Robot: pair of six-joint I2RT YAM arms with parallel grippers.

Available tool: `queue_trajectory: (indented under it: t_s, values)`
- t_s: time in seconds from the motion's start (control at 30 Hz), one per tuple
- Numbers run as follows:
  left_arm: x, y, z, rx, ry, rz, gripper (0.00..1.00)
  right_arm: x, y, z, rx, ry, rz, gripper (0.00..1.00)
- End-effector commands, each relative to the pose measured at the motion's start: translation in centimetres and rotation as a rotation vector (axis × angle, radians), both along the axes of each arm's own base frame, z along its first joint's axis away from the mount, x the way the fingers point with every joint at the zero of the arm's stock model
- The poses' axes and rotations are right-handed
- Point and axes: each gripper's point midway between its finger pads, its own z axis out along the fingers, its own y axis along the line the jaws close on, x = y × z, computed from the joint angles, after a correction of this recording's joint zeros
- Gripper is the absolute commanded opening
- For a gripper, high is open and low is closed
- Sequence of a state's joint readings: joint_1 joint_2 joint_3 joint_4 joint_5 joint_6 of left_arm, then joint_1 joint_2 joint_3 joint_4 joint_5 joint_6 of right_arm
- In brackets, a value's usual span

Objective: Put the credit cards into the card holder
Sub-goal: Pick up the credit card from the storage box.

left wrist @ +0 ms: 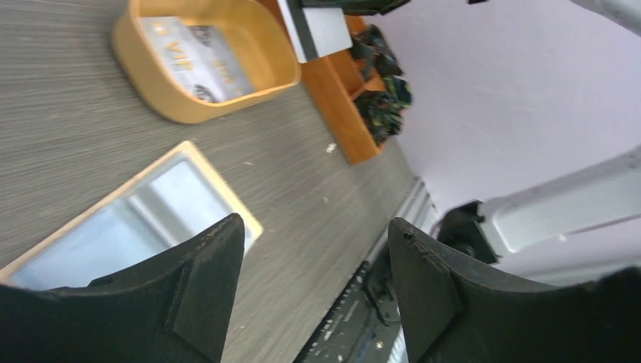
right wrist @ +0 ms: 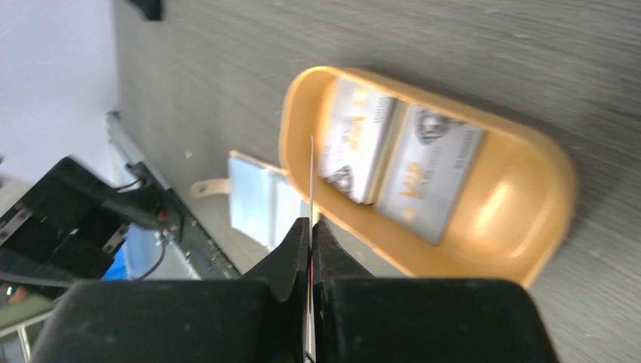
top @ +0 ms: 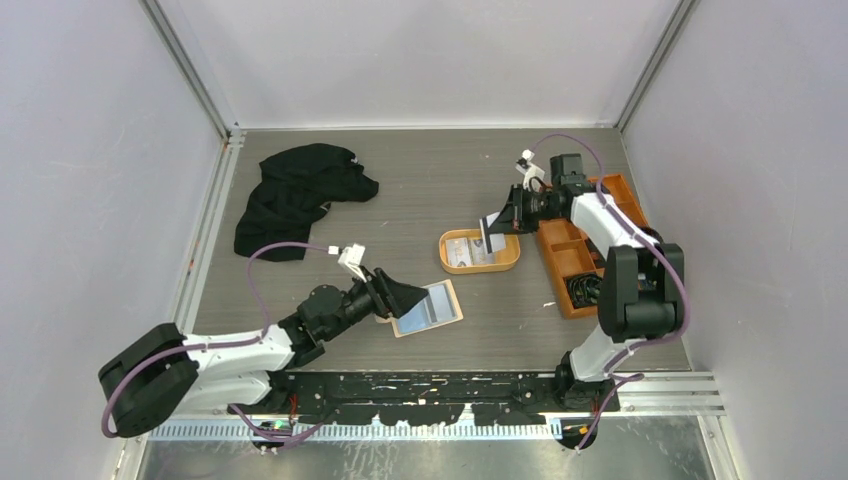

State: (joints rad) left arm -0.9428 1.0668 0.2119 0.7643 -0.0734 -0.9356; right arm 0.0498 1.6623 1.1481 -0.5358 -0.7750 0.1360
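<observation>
The card holder (top: pixel 436 306) lies open on the table, pale blue-grey inside up. My left gripper (top: pixel 402 296) is open at its left edge, with nothing between the fingers (left wrist: pixel 200 280); one finger overlaps the holder (left wrist: pixel 151 215). My right gripper (right wrist: pixel 311 223) is shut on one of the credit cards (right wrist: pixel 311 178), seen edge-on, and holds it above the orange oval tray (right wrist: pixel 506 219). In the top view this card (top: pixel 491 234) hangs over the tray (top: pixel 446 256). Two more credit cards (right wrist: pixel 361 140) (right wrist: pixel 431 174) lie flat in the tray.
An orange compartmented box (top: pixel 572 252) stands right of the tray, under the right arm. A black cloth (top: pixel 298 195) lies at the back left. The table's near edge with the black rail (left wrist: pixel 355 318) is close in front of the card holder.
</observation>
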Motion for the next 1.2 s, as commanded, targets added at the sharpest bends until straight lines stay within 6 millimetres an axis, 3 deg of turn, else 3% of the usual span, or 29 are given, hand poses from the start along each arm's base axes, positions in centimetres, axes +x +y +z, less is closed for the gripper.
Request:
queue_trajectory:
  t_s: [0.0,0.1,0.23,0.33,0.5,0.73,0.83,1.07,1.17]
  values:
    - [-2.1,-2.2,5.7,-0.194,-0.163,-0.173,0.70,-3.4,2.7,6.7,0.226,-0.143,0.174,0.01]
    - [-2.8,-3.2,6.4,-0.241,-0.221,-0.221,0.71,-6.3,4.9,10.1,0.368,-0.162,0.265,0.01]
    - [-2.9,-4.2,7.6,-0.284,-0.285,-0.234,0.78,-10.3,8.0,12.8,0.442,-0.233,0.400,0.01]
    - [-2.5,-4.5,8.2,-0.279,-0.336,-0.218,0.78,-12.3,9.0,14.4,0.479,-0.310,0.481,0.01]
    - [-2.3,-5.1,9.0,-0.275,-0.382,-0.224,0.73,-13.3,10.0,13.8,0.497,-0.279,0.531,0.01]
    - [-2.1,-6.9,8.2,-0.271,-0.339,-0.275,0.55,-13.9,10.9,13.0,0.482,-0.272,0.564,0.01]
    - [-2.1,-7.3,8.7,-0.285,-0.341,-0.286,0.44,-14.1,10.9,12.9,0.482,-0.273,0.570,0.01]
    - [-1.9,-7.0,9.9,-0.316,-0.341,-0.269,0.39,-14.3,10.7,12.9,0.469,-0.300,0.576,0.01]
    - [-1.8,-7.0,9.9,-0.322,-0.330,-0.263,0.23,-14.4,10.8,12.9,0.468,-0.307,0.579,0.01]
